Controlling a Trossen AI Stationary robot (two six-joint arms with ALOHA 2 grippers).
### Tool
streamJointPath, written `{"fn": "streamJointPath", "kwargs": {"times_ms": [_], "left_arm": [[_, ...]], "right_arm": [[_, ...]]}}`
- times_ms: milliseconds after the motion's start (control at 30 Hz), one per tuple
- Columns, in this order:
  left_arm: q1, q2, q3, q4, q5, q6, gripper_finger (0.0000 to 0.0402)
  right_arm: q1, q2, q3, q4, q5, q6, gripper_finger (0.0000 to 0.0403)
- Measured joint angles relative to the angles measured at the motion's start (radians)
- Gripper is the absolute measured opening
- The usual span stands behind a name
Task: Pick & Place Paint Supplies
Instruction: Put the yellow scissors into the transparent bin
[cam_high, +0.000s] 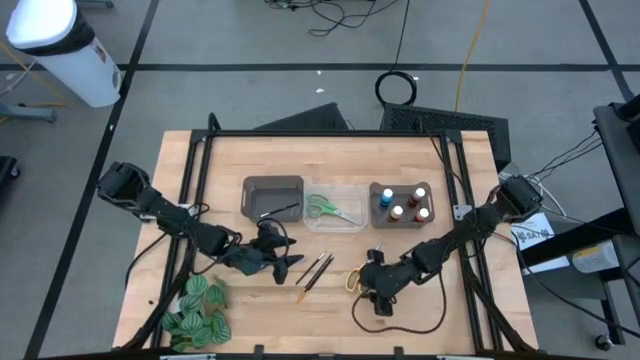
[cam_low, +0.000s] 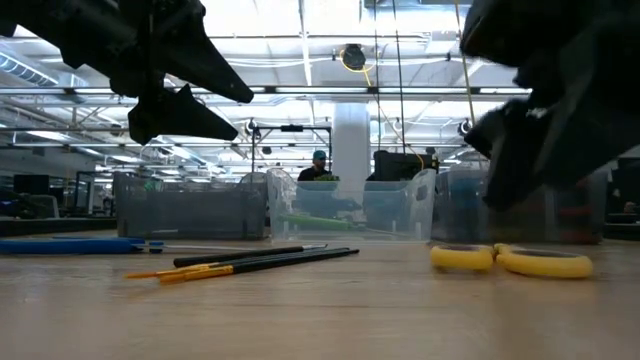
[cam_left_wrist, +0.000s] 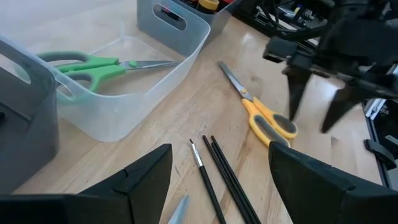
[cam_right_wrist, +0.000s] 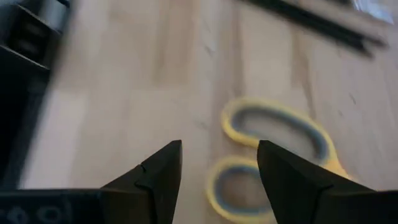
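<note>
Yellow-handled scissors (cam_high: 353, 278) lie flat on the table beside several thin dark paintbrushes (cam_high: 314, 270). My right gripper (cam_right_wrist: 219, 163) hangs open just above the scissors' yellow handle loops (cam_right_wrist: 273, 134), fingers clear of them. My left gripper (cam_left_wrist: 217, 186) is open too, hovering to the left of the brushes (cam_left_wrist: 214, 168). Green-handled scissors (cam_high: 325, 209) lie inside the clear bin (cam_high: 352, 190). Small paint bottles (cam_high: 403, 204) stand in the grey bin (cam_high: 376, 192) on the right.
A dark grey bin (cam_high: 273, 197) with a thin dark thing in it stands left of the clear one. A green striped leafy bunch (cam_high: 195, 310) lies at the near left corner. A long blue thing (cam_low: 70, 245) lies on the table at the left. A black cable (cam_high: 400, 322) loops near the front edge.
</note>
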Motion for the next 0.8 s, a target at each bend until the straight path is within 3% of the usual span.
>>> {"fn": "streamJointPath", "kwargs": {"times_ms": [133,333,567,700,800], "left_arm": [[0.0,0.0,0.0,-0.009,0.0,-0.047,0.0278],[0.0,0.0,0.0,-0.008,0.0,-0.054,0.0278],[0.0,0.0,0.0,-0.008,0.0,-0.053,0.0278],[0.0,0.0,0.0,-0.008,0.0,-0.046,0.0278],[0.0,0.0,0.0,-0.008,0.0,-0.045,0.0278]], "right_arm": [[0.01,0.0,0.0,0.033,0.015,-0.06,0.0196],[0.008,0.0,0.0,0.005,0.137,-0.172,0.0196],[0.009,0.005,0.0,-0.016,0.129,-0.597,0.0196],[0.006,0.005,0.0,-0.039,0.125,-0.707,0.0196],[-0.011,0.017,0.0,-0.05,0.058,-0.747,0.0196]]}}
